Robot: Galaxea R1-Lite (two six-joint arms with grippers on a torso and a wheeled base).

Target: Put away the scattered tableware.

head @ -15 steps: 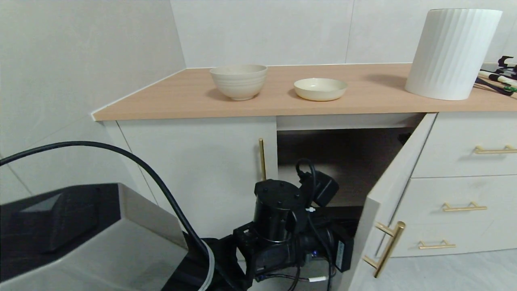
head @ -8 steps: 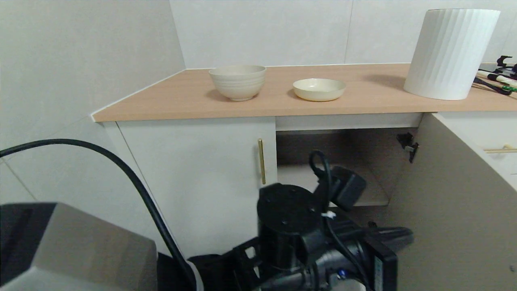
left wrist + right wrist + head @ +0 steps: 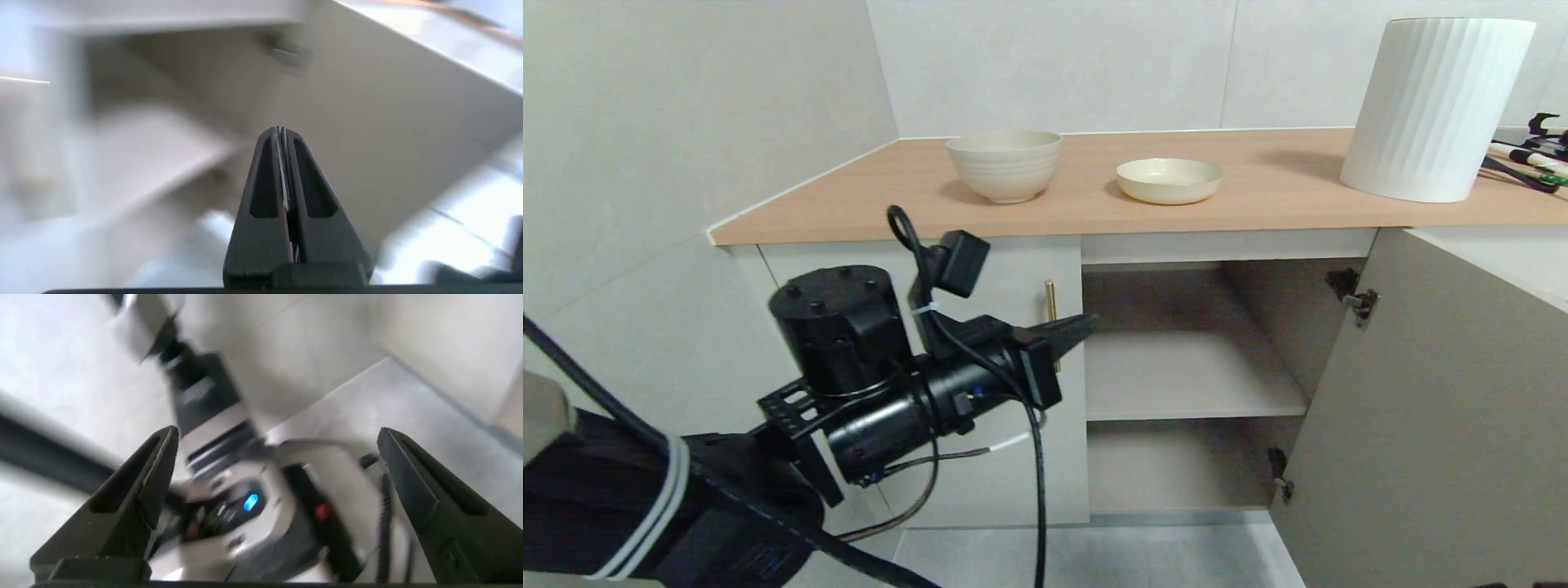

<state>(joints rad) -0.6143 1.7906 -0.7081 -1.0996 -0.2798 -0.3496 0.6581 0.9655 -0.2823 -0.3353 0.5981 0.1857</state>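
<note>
A pale ribbed bowl (image 3: pixel 1005 166) stands on the wooden surface (image 3: pixel 890 204), near its back corner. A shallow cream dish (image 3: pixel 1169 180) lies on the same surface to the right of the bowl and well apart from it. Farther right of the bowl stands a tall white ribbed cylinder (image 3: pixel 1437 110), with some tools (image 3: pixel 1531 159) beyond it at the edge.

Below the bowl and to its right, the cupboard (image 3: pixel 1258 302) is open. Its right door (image 3: pixel 1421 408) is swung wide and one shelf (image 3: pixel 1184 376) shows inside. Directly below the bowl is the closed left door (image 3: pixel 1062 457) with a gold handle (image 3: pixel 1051 314).

The left end effector (image 3: pixel 1078 328) hangs in front of that closed door, below the bowl, its tip at the handle and pointing toward the open cupboard. Its fingers are pressed together with nothing between them, and the left wrist view (image 3: pixel 280 143) shows the same.

The right end effector (image 3: pixel 278 437) is spread wide and holds nothing, with the tiled floor (image 3: pixel 425 400) behind it. Where it is relative to the bowl cannot be told.
</note>
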